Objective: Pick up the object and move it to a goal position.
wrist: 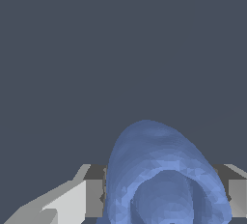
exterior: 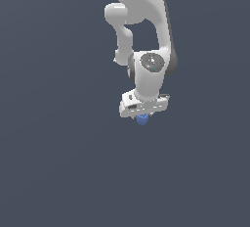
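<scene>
The object (exterior: pixel 142 119) is a tiny blue roundish lump. In the exterior view it peeks out just below the white hand of my gripper (exterior: pixel 143 117), near the middle of the picture. In the wrist view the blue object (wrist: pixel 164 175) fills the space between my two grey-white fingers (wrist: pixel 79 199), which press on it from either side. My gripper (wrist: pixel 161 196) is shut on the object. The fingers themselves are mostly hidden behind the hand in the exterior view.
The white arm (exterior: pixel 146 30) reaches down from the upper middle of the exterior view. Around it is only a plain dark grey-blue ground (exterior: pixel 58 162); no other things show.
</scene>
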Controlling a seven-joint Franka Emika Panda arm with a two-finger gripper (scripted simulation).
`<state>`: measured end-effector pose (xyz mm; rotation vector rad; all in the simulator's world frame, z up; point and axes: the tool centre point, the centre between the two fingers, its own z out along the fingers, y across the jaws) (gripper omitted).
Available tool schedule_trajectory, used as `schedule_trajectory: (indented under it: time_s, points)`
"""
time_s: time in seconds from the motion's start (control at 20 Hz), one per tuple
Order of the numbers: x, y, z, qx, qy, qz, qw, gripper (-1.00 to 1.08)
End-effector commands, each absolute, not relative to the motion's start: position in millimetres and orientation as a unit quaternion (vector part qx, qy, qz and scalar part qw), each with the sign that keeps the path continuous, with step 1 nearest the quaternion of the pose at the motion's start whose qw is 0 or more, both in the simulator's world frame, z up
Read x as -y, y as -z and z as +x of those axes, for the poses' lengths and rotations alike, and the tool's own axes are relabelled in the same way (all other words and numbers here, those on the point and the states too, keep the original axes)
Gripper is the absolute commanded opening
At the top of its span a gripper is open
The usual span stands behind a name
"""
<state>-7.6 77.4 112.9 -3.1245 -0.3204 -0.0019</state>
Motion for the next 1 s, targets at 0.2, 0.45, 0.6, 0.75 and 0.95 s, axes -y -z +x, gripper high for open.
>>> schedule_trajectory:
  time_s: [0.2, 0.45, 0.6, 0.75, 0.95]
  points:
    - [-78.0, -145.4, 31.4, 0.102, 0.0, -0.995, 0.0, -1.0]
    - [-78.4, -162.3, 53.2, 0.102, 0.0, -0.995, 0.0, -1.0]
    - [-78.6, -169.2, 62.3, 0.102, 0.0, -0.995, 0.0, -1.0]
    - [-78.8, -173.8, 68.8, 0.102, 0.0, -0.995, 0.0, -1.0]
    - [-79.0, -177.4, 73.8, 0.102, 0.0, -0.995, 0.0, -1.0]
